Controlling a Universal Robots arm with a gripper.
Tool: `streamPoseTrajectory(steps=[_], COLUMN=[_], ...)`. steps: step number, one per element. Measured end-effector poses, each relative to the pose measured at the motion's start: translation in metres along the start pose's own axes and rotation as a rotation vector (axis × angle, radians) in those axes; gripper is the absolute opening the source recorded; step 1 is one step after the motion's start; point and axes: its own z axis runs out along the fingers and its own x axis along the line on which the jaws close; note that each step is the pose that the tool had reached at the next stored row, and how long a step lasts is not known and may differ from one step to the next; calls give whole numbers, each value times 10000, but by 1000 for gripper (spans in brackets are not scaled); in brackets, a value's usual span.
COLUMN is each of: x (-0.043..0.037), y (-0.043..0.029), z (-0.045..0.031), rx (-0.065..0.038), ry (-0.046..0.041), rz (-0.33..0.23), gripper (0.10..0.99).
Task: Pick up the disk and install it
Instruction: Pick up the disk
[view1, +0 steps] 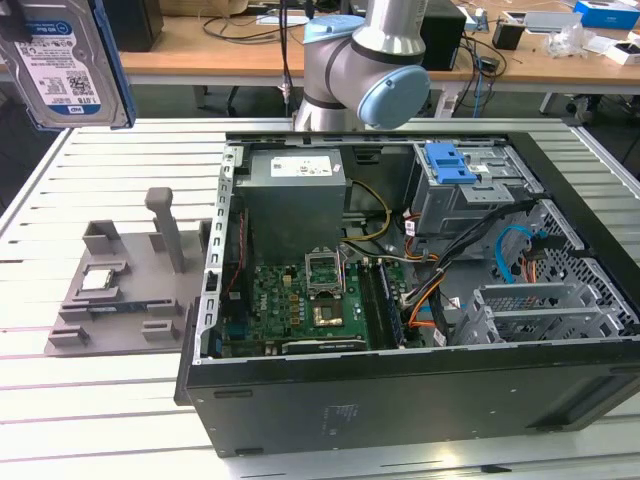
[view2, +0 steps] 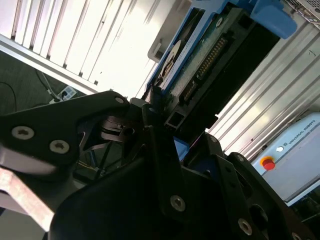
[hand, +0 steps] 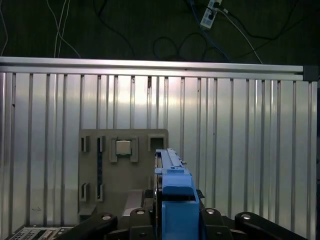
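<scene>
The gripper (hand: 172, 216) is clenched on the disk (hand: 171, 175), its black fingers (hand: 207, 220) pressed against both sides of the blue carrier bracket with no gap showing. In the first wrist view the disk stands edge-on between them, and the blue bracket runs up from the clamp. In the second wrist view the gripper (view2: 162, 107) bites one end of the disk (view2: 200, 65), whose connector edge and circuit side face the camera.

The exact contact points are hard to make out, because the black linkage covers the end of the disk where the fingers meet it. In the exterior view the disk (view1: 60, 65) runs off the top and left edges, leaving part of its blue-and-white barcode label and one blue rail showing.

The disk is up in the air, off the counter (hand: 240, 150). It sits at the exterior view's left of the open computer case (view1: 400, 400) and well apart from the drive bay with the blue latch plate (view1: 450, 163). Below it on the counter lies the grey fixture (hand: 135, 170), which carries the small processor chip (hand: 123, 147). The arm (view1: 370, 60) rises behind the case
</scene>
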Motion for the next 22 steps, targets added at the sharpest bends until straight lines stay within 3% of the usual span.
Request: streamPoseTrajectory(steps=[4,7,22], x=[0,2,12], y=[-10,-69,-588], z=[-3,-3,-18], rx=[-3,-1,0], ry=[2,1,0], rz=[0,0,0], gripper=[369,369,369])
